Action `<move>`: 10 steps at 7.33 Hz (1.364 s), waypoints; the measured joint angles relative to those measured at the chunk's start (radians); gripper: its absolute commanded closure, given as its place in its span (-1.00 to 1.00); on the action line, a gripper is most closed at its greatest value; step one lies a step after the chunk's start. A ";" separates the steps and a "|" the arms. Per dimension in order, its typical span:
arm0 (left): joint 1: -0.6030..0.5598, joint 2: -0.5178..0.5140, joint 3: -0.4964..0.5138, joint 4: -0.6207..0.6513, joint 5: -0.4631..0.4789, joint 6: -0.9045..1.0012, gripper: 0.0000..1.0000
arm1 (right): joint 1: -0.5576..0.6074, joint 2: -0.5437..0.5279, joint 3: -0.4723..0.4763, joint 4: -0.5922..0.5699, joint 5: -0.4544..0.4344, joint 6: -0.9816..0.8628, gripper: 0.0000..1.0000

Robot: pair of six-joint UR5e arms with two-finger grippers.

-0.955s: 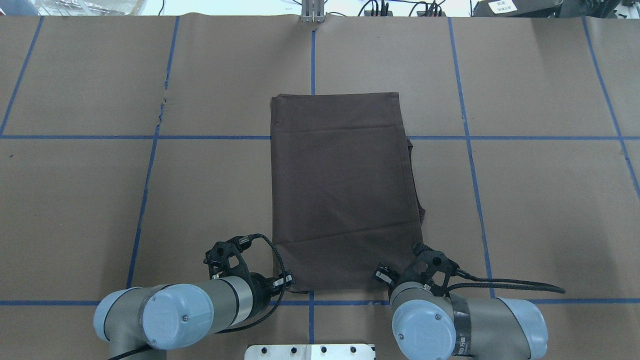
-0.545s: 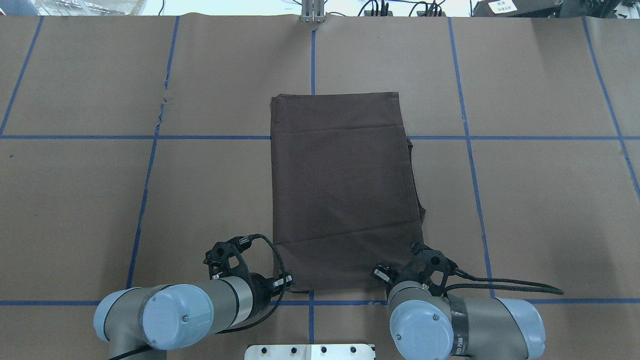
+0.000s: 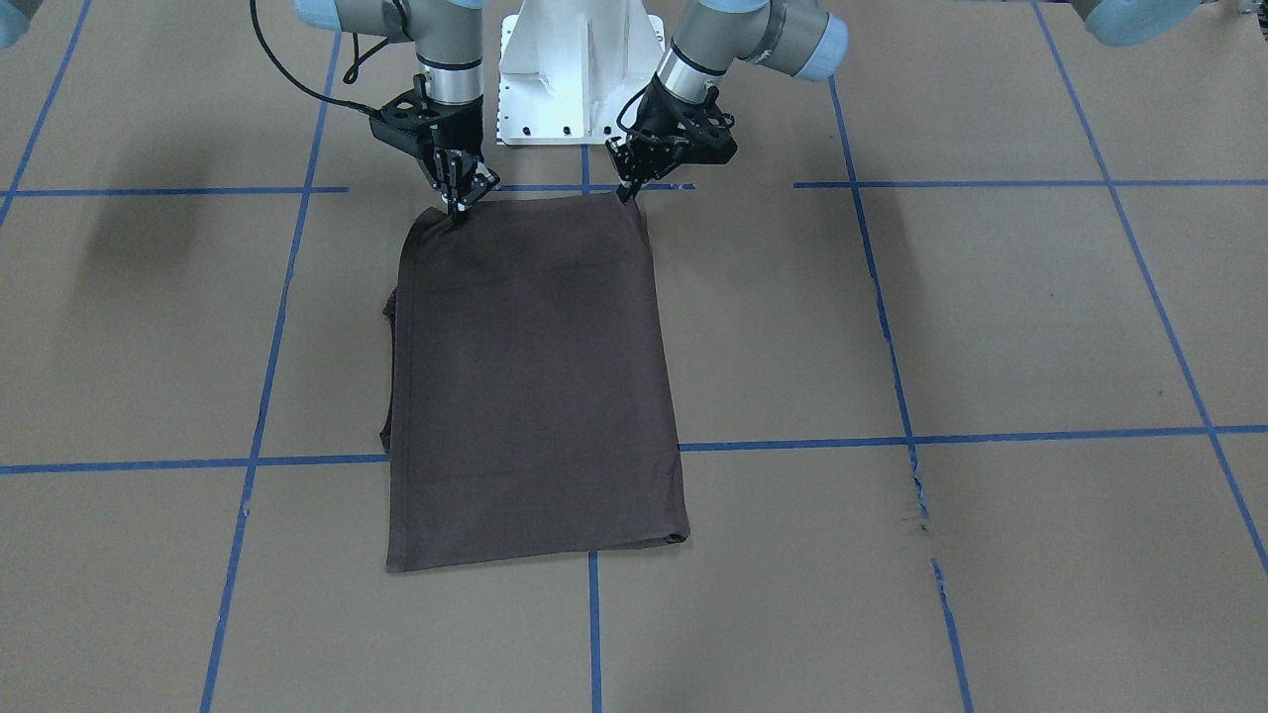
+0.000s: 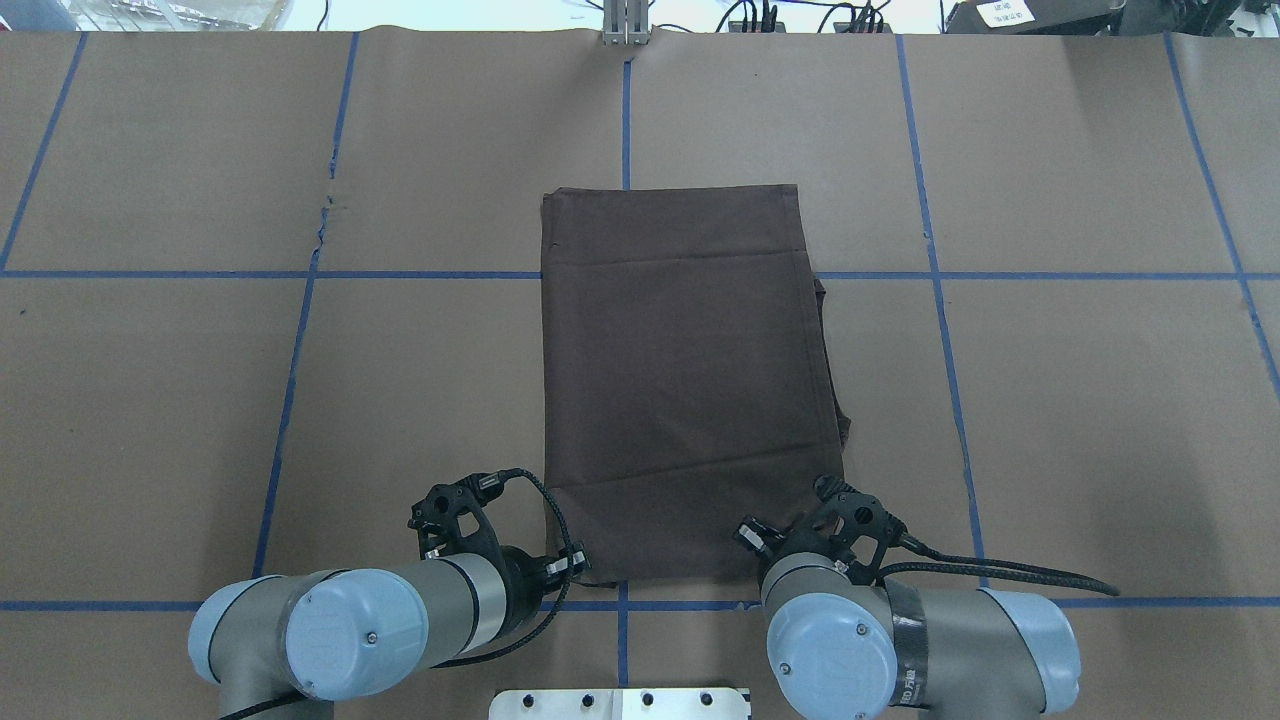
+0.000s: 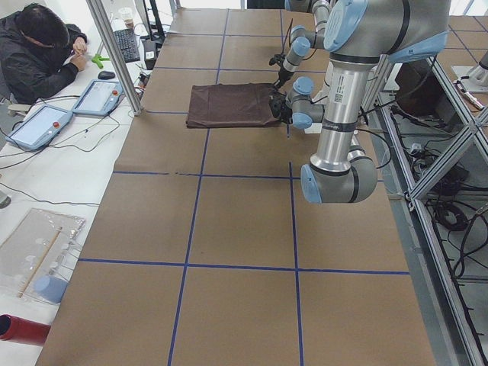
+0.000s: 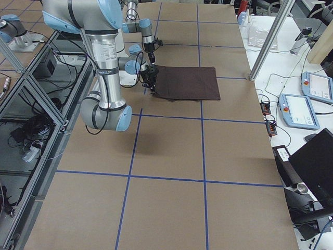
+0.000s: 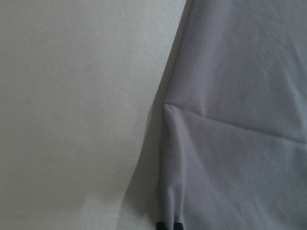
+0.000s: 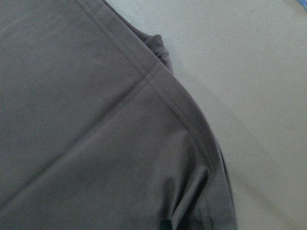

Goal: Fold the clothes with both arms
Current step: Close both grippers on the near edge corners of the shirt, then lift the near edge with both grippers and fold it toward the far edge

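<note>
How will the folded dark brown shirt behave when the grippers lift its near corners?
Likely floppy: the folded dark brown fabric T-shirt puckers toward the left gripper and right gripper at its corners. Probably light: thin, lying flat. Layers may slide apart; one peeks out along one side.

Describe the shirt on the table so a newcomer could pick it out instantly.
Look at the brown paper-covered table gridded with blue tape lines. Just ahead of the white base pedestal lies the T-shirt, folded into a flat rectangle, its near corners pinched by the left gripper and right gripper. It is the only cloth there, far darker than the paper.
</note>
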 measured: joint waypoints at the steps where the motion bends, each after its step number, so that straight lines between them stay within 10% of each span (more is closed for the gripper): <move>1: -0.001 0.000 -0.003 0.000 0.000 0.001 1.00 | 0.005 0.006 0.001 0.000 -0.003 0.004 1.00; 5: -0.067 0.014 -0.234 0.179 -0.058 0.126 1.00 | 0.034 0.031 0.120 -0.026 -0.002 0.000 1.00; 10: -0.087 0.000 -0.566 0.587 -0.129 0.133 1.00 | -0.048 0.149 0.449 -0.424 0.008 0.013 1.00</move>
